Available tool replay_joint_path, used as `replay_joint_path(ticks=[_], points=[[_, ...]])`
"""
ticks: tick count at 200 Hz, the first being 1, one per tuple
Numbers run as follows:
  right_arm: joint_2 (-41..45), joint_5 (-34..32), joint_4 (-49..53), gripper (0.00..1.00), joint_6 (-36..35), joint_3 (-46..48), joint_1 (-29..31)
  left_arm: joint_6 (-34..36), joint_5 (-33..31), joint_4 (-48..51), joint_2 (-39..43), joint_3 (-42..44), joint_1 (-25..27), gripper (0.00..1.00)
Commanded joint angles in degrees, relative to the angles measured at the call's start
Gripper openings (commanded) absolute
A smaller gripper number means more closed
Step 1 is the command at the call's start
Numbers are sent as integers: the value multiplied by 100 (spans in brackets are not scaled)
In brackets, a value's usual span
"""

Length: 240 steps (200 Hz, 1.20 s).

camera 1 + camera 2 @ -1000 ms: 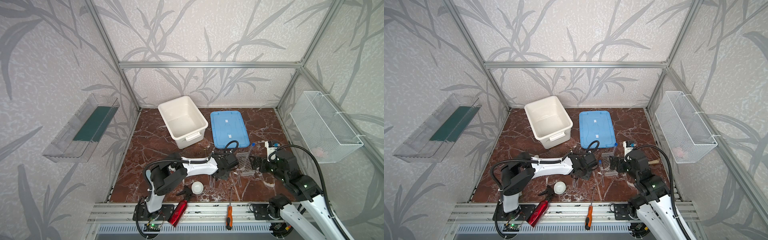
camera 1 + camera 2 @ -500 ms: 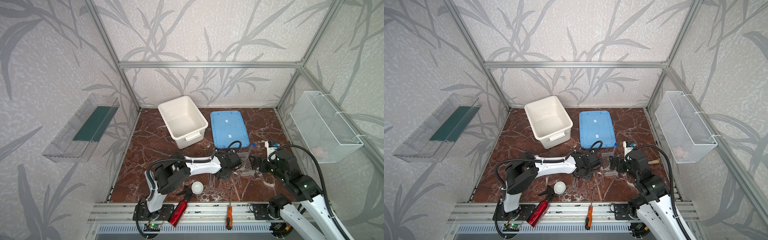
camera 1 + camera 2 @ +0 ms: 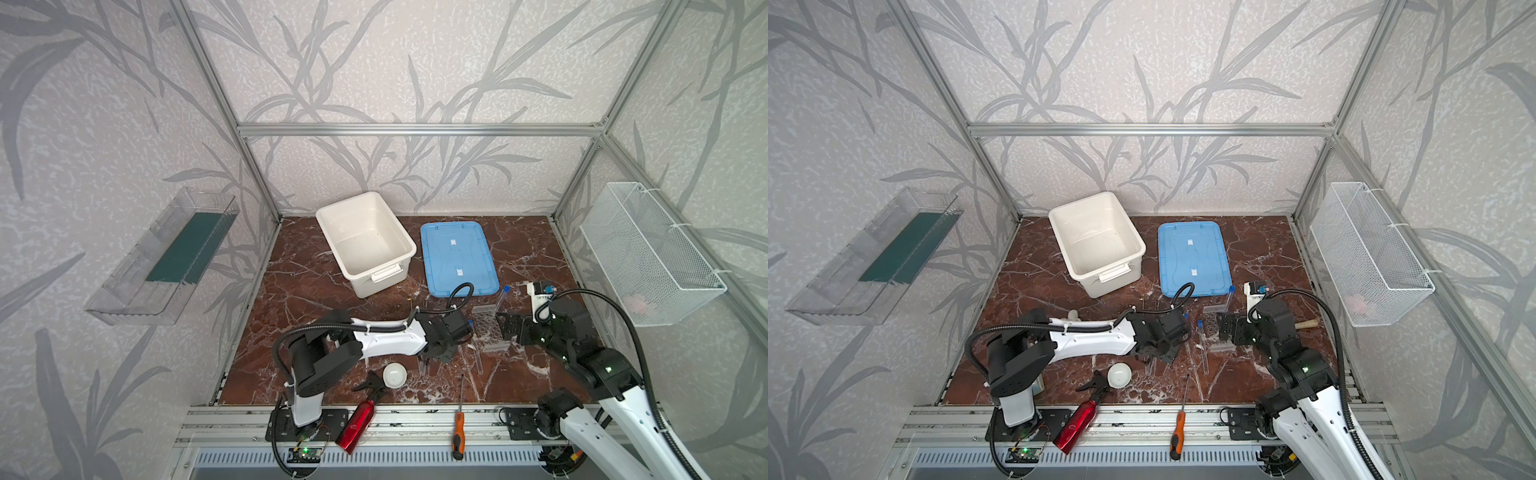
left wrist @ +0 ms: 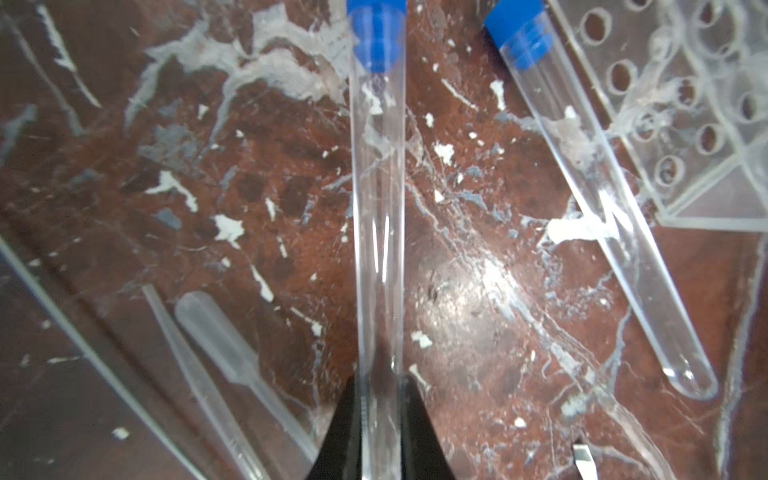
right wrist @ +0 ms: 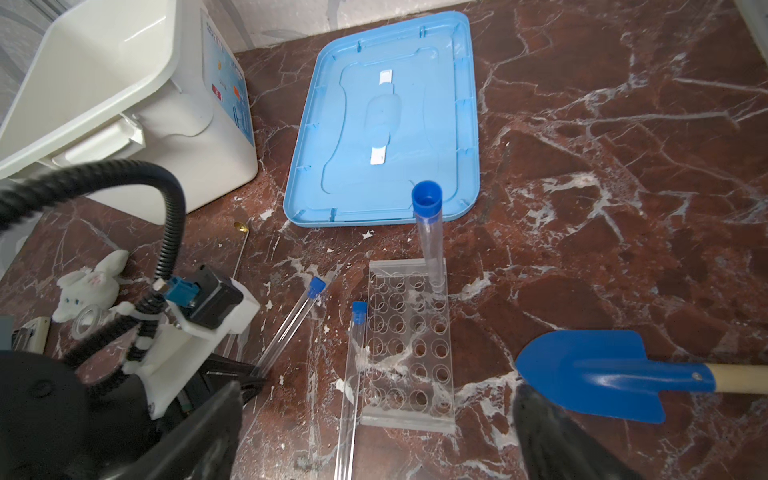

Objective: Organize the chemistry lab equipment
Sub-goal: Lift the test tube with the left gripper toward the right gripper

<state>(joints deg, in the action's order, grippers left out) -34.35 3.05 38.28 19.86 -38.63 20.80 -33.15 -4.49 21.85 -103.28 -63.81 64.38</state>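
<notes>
The left gripper [image 4: 380, 378] is clamped on the held tube [image 4: 377, 208], its black fingers [image 4: 417, 440] pressing both sides, with the blue cap at the free end; whether that tube is clear of the table [image 3: 311, 282] I cannot tell. Close on one side lie two droppers [image 4: 226, 336] and a thin rod [image 4: 75, 345]. On the other side a loose tube [image 4: 602, 216] lies just beside the long edge of the rack [image 5: 409, 345]. A standing tube [image 5: 430, 237] fills a far corner hole, near the front edge of the blue lid [image 5: 386, 116]. The right gripper [image 5: 378, 388] hangs with jaws wide apart over the rack's near end, holding nothing; a blue trowel [image 5: 590, 370] lies just beside that end. In both top views the marble is bare left of the arms and toward the back right corner. The white bin [image 3: 370, 286] sits at the back. The dish [image 3: 395, 374] sits near the front edge, where the spray bottle [image 3: 357, 424] and screwdriver [image 3: 457, 432] overhang onto the rail [image 3: 415, 415]
</notes>
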Motion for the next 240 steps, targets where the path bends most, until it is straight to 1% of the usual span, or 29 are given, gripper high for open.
replay_joint_path(ticks=[1, 16, 31, 43, 51, 93, 127, 142, 158, 226, 240], points=[[-309, 935, 33, 99, 92, -449, 10, 342, -199, -940, 570, 299, -1, 13], [-630, 1574, 19, 100, 172, -659, 10, 434, -168, -1448, 886, 629, 5, 13], [-1059, 2127, 59, 90, 238, -864, 12, 463, -166, -2053, 1199, 1038, 4, 14], [-1418, 2490, 122, 87, 256, -1046, 17, 381, -202, -2441, 1385, 1321, 7, 14], [-1588, 2595, 93, 87, 263, -1108, 29, 365, -194, -2607, 1476, 1437, 8, 14], [-2174, 2604, -1095, 84, 607, -949, 91, 439, -155, -3419, 1827, 1927, 65, 14], [-2703, 2648, -1889, 67, 854, -894, 100, 514, -184, -3600, 1961, 2089, 84, 14], [-2853, 2648, -2127, 63, 912, -857, 109, 507, -191, -3647, 1998, 2106, 91, 14], [-2966, 2631, -2272, 59, 946, -839, 117, 472, -193, -3661, 2015, 2091, 101, 14], [-3142, 2648, -2468, 34, 1022, -744, 144, 449, -210, -3724, 1988, 2086, 159, 14], [-3122, 2631, -2470, 31, 1007, -725, 144, 430, -225, -3703, 1964, 2069, 158, 14]])
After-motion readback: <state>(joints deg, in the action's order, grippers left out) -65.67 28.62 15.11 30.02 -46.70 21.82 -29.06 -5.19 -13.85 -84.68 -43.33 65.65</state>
